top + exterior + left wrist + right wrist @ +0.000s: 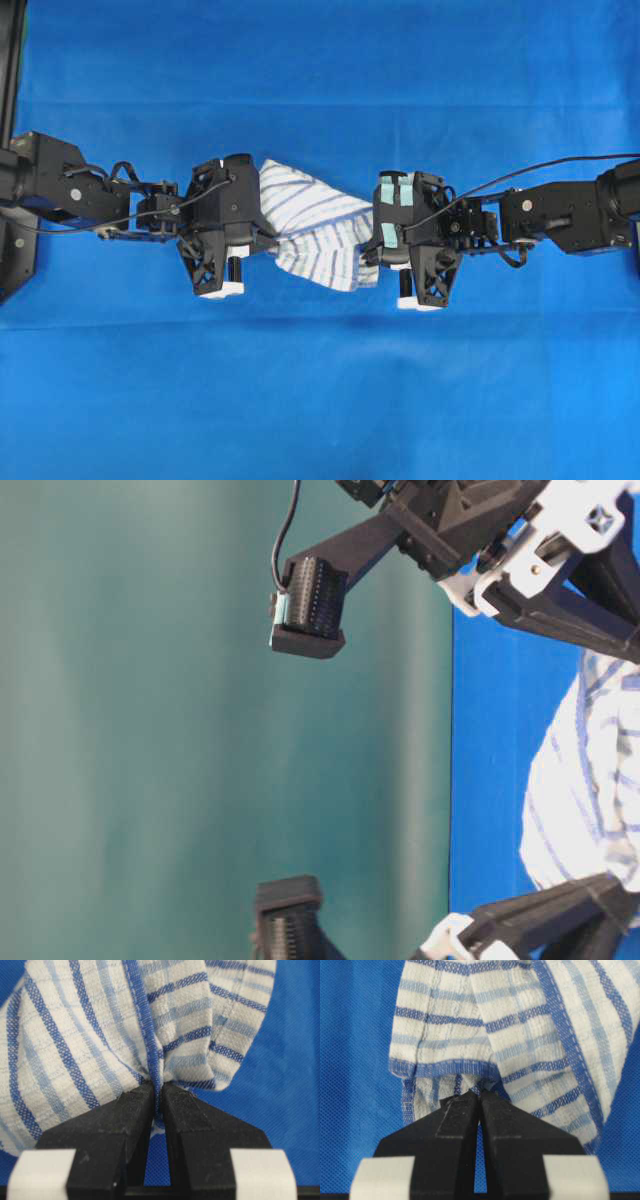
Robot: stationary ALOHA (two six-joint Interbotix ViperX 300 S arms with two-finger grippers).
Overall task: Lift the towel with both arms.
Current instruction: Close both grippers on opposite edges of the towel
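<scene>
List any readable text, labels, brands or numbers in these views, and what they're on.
None readable in any view.
towel: stripes and a blue hem only, no tag showing.
left gripper and right gripper: plain black, unmarked.
Pale green tape strips on the right arm: blank.

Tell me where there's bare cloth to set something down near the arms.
Bare blue table cloth runs wide below both arms and again above them. The middle band is crowded: left tool and right tool pinch the towel between them.
</scene>
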